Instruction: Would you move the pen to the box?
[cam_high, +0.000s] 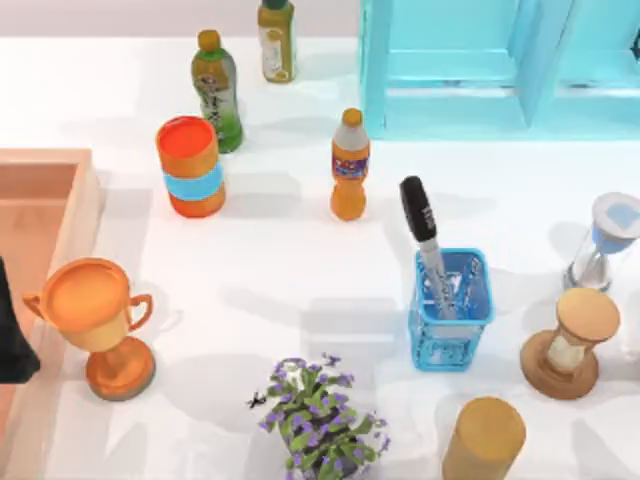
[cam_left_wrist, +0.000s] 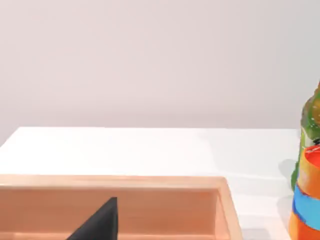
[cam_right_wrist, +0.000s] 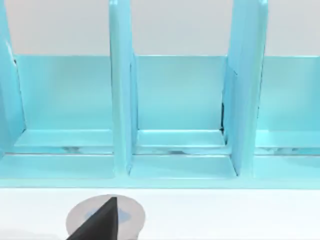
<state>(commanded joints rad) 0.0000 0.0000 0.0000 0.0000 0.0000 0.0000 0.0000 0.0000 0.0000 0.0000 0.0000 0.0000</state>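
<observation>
A white table (cam_high: 280, 270) carries everything. At the left edge of the top view lies the box (cam_high: 78, 215), light brown wood with thick rims. Just right of it, lower left, stands an orange trophy cup (cam_high: 95, 320). In the upper left are an orange can with a blue band (cam_high: 190, 166), a green bottle (cam_high: 217, 90) and a yellow-green bottle (cam_high: 277, 40). An orange bottle (cam_high: 350, 165) stands near the centre. The turquoise cabinet (cam_high: 450, 70) fills the upper right. A blue mesh holder (cam_high: 450, 310) sits right of centre. Two hourglasses (cam_high: 570, 340) stand at the right edge, a potted purple plant (cam_high: 320, 420) and a tan cylinder (cam_high: 483, 438) along the bottom.
</observation>
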